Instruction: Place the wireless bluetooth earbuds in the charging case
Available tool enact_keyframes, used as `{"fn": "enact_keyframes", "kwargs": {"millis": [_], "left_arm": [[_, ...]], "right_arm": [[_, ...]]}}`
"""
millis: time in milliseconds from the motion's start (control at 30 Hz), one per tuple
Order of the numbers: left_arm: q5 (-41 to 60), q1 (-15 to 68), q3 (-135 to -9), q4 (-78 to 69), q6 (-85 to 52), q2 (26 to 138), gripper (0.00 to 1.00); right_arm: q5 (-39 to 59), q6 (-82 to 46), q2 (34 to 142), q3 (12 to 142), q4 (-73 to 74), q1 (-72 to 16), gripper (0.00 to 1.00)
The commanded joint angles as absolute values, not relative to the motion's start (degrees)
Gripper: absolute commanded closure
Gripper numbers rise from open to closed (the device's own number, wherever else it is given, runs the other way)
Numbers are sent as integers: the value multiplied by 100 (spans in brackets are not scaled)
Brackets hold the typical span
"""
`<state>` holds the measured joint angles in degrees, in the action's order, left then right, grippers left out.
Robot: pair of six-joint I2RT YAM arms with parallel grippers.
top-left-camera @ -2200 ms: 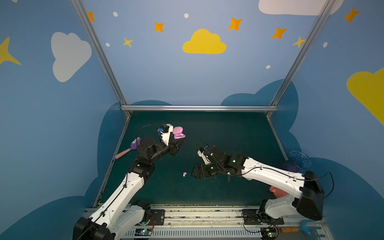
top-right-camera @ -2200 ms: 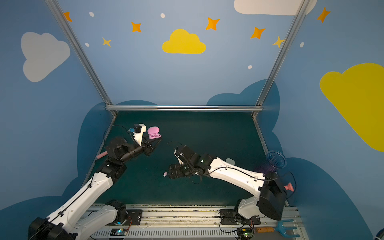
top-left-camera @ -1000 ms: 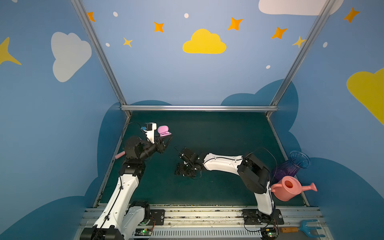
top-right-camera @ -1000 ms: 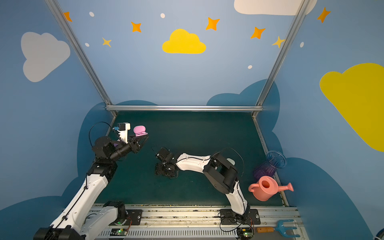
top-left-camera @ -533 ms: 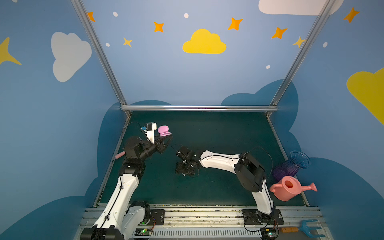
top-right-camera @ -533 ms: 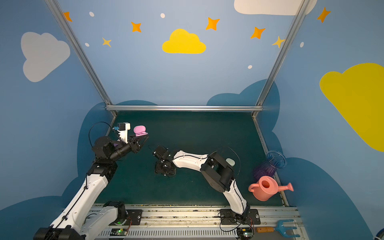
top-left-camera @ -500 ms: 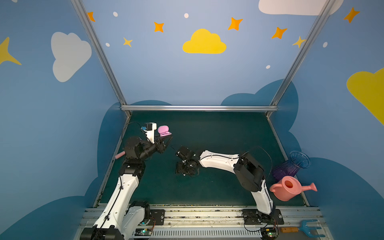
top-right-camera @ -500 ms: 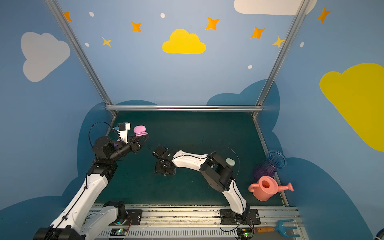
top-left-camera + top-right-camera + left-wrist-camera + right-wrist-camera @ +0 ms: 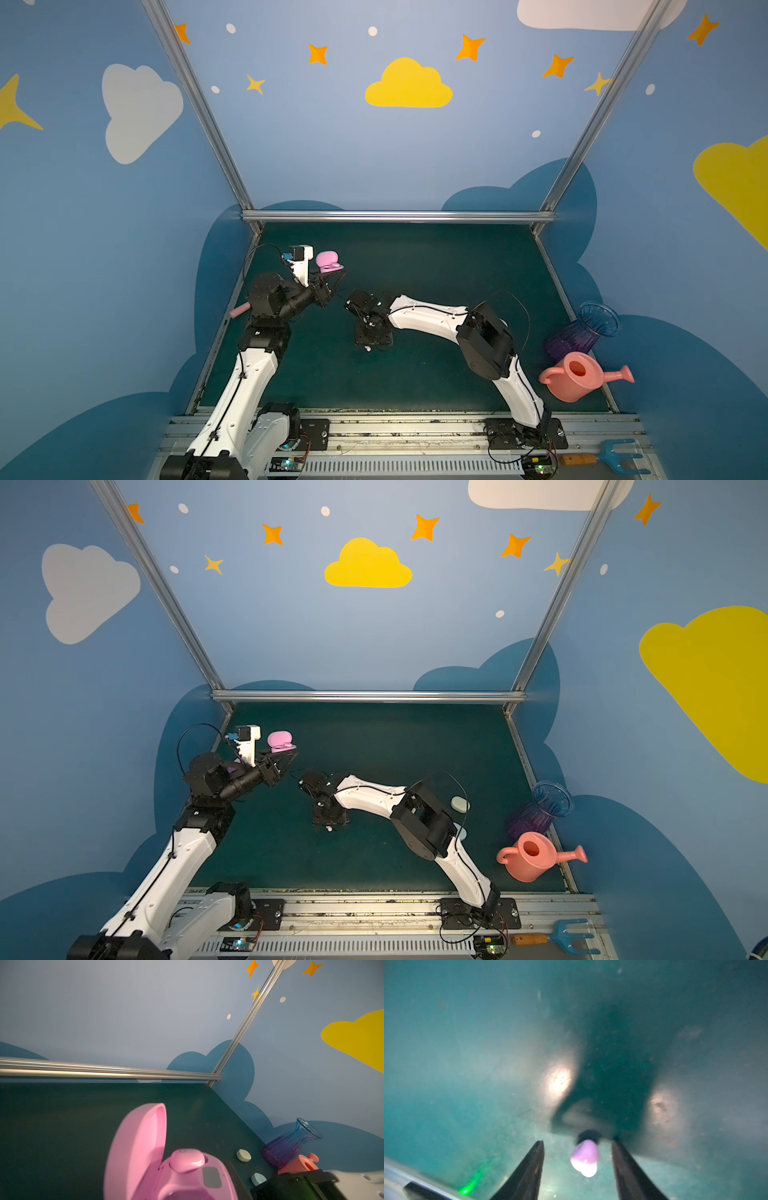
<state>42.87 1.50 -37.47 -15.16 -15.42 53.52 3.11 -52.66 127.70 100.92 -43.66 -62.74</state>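
I see right pincer (image 9: 577, 1141) now down on worktop (image 9: 467, 1053), narrowing around loose pink earbud (image 9: 584, 1157); gaps both sides, nothing gripped yet. Meanwhile left pincer (image 9: 333, 273) unchanged, clamping open pink case (image 9: 327, 261) aloft, second earbud (image 9: 187, 1160) seated. Grasp imminent, I judge.

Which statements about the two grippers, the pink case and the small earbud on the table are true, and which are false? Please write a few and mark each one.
1. The left gripper holds the pink charging case above the table, lid open. True.
2. The pink charging case has no earbud in it. False: the left wrist view shows a seated earbud in one slot.
3. The right gripper is clamped on the loose earbud. False: its jaws stand open on either side, with a gap on each side, and the loose earbud lies on the table.
4. A pink watering can stands beside a purple-blue vase at the table's right edge in both top views. True.
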Motion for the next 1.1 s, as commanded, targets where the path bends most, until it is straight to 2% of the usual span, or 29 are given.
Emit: {"fn": "enact_keyframes", "kwargs": {"millis": [0, 100, 433, 933, 1067], "left_arm": [[4369, 127, -3683, -1772, -1599, 5291, 91], [4374, 132, -3681, -1783, -1609, 5293, 91], [4376, 124, -3679, -1824, -1649, 5298, 91], [4409, 130, -3660, -1824, -1659, 5240, 91], [4458, 132, -3656, -1832, -1655, 5242, 91]], "right_arm": [[124, -5221, 12998, 10316, -4850, -6328, 49], [99, -5235, 13089, 10417, -4959, -6339, 55], [101, -5210, 13334, 10801, -5420, -6423, 61], [137, -5229, 13417, 10855, -5484, -6406, 79], [73, -5205, 13292, 10786, -5422, -6381, 80]]}}
